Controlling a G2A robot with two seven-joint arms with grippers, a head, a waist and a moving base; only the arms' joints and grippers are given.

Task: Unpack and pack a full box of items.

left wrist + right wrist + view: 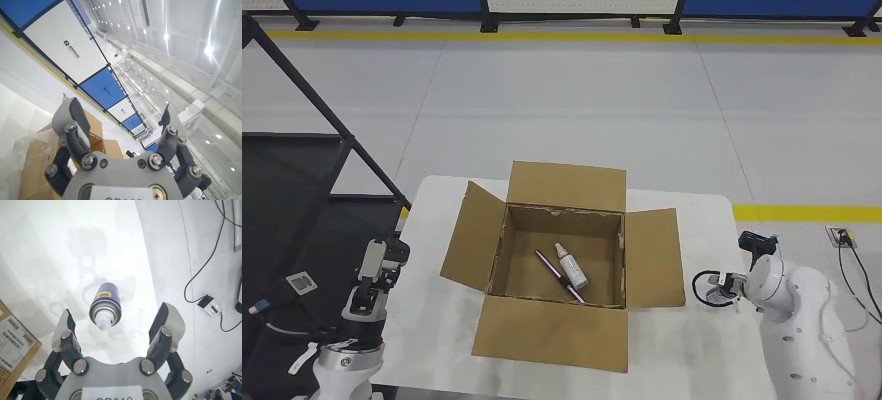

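An open cardboard box stands in the middle of the white table. Inside it lie a small white bottle and a thin dark pen-like stick. A blue spray can stands upright on the table right of the box. My right gripper hovers just above it, open, with a finger on either side of the can and not touching it. At the table's left edge my left gripper is open and holds nothing, tilted up toward the ceiling, with the box beside it.
The box's four flaps are spread outward; one labelled flap lies near the right gripper. A black frame stands left of the table. On the floor to the right are a small power unit and cables.
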